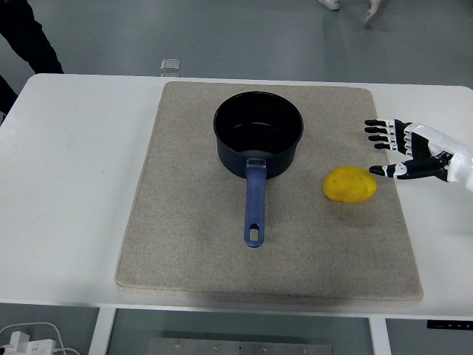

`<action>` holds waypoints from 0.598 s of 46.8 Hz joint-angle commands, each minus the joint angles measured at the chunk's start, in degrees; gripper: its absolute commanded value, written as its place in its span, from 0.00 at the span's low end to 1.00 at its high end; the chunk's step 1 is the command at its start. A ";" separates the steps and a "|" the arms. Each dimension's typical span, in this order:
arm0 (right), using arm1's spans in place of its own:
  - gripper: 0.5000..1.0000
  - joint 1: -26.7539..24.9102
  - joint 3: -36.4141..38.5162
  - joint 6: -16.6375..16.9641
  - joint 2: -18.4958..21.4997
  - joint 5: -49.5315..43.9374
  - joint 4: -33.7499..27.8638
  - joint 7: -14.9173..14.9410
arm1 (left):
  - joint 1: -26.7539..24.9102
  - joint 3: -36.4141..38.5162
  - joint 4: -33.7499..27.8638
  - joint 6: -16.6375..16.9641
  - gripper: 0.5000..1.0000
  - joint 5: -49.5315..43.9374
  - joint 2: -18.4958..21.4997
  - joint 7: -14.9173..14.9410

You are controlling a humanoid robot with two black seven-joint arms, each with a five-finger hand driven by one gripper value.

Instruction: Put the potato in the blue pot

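The open, empty right hand (405, 150) at mid-right should be lowered squarely around the potato (349, 185) before the fingers are closed.

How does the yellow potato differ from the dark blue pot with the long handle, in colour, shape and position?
The yellow potato is bright and matte; the dark blue pot is dark with a glossy inside. The potato is a solid, rounded oval; the pot is a hollow, open cylinder with a long handle pointing to the near edge. The potato lies at the mat's right side near the open right hand; the pot stands in the middle. Both rest on the beige mat.
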 commanded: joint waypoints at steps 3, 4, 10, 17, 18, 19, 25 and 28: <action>0.86 -0.55 0.04 -1.88 0.27 -1.96 0.74 2.09 | 0.08 -0.05 0.13 0.00 0.99 0.00 0.00 0.00; 0.86 -0.64 0.04 -1.97 0.36 -2.49 0.74 2.35 | -0.01 -0.05 0.13 0.00 0.99 0.00 0.00 0.00; 0.85 -1.60 -0.05 -5.74 0.97 -5.66 0.74 5.51 | 0.08 -0.05 0.04 0.00 0.99 0.00 0.00 0.00; 0.85 -2.40 -1.37 -8.56 1.41 -10.40 0.74 7.36 | -0.01 -0.05 0.13 0.00 0.99 0.00 0.00 0.00; 0.85 -2.48 -1.37 -8.91 1.41 -10.76 0.74 7.62 | 0.08 -0.05 0.13 0.00 0.99 0.00 0.00 0.00; 0.86 -2.66 -1.46 -9.09 1.41 -11.11 0.74 7.89 | -0.01 -0.05 0.21 0.00 0.99 0.00 0.00 0.00; 0.85 -3.19 -1.81 -10.14 1.85 -12.34 0.92 9.47 | -0.01 -0.05 0.21 0.00 0.99 0.00 0.00 0.00; 0.85 -3.54 -1.72 -10.93 2.38 -12.34 0.92 10.17 | 0.08 -0.05 0.21 0.00 0.99 0.00 0.00 0.00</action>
